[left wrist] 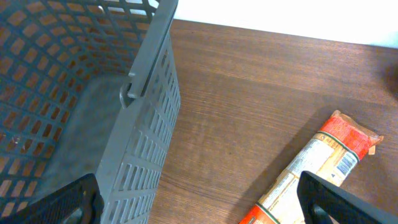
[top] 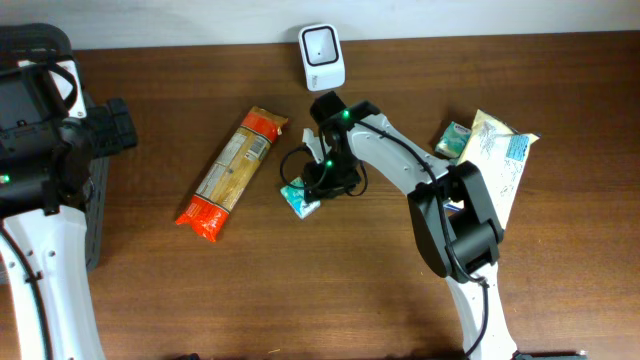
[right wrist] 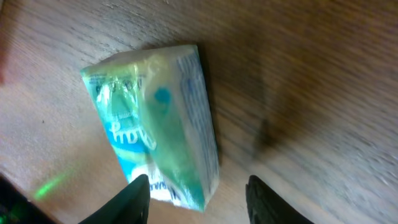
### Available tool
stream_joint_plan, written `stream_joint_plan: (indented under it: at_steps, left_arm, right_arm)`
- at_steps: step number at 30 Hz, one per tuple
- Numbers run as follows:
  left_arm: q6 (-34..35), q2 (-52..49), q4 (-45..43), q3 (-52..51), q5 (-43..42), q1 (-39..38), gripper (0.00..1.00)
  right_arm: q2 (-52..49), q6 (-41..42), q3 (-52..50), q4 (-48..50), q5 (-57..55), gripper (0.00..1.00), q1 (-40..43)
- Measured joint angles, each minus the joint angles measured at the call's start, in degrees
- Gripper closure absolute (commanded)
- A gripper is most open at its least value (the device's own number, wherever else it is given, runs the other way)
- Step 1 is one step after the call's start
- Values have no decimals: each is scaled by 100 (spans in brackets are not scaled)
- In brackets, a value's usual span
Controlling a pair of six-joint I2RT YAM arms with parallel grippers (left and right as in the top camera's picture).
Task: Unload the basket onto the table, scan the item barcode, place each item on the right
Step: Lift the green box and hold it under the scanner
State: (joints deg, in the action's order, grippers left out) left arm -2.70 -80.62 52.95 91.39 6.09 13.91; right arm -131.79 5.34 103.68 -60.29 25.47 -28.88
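Overhead view: a dark wooden worktop carries a small white barcode scanner standing at its far edge. Just in front of the scanner, the right gripper hangs low over a small teal-and-white packet that lies flat on the wood. To the left of the scanner and nearer the viewer lies a long pasta bag with orange ends, set on a slant. Well to the right of the scanner sit a pale yellow pouch and a small green packet, touching each other. Far to the left of the scanner, the left gripper is poised over a grey mesh basket.

Right wrist view: the jaws stand apart, their dark fingertips straddling one end of the packet without clamping it; the picture is blurred.

Left wrist view: the jaws are wide apart, holding nothing, above the basket's rim, with the pasta bag beyond.
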Motion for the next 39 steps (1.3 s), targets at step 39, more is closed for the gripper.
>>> stream_joint_plan:
  at_steps: [39]
  left_arm:
    - [0, 0, 0, 0, 0, 0, 1]
  right_arm:
    - [1069, 955, -610, 1609, 6164, 96, 1591]
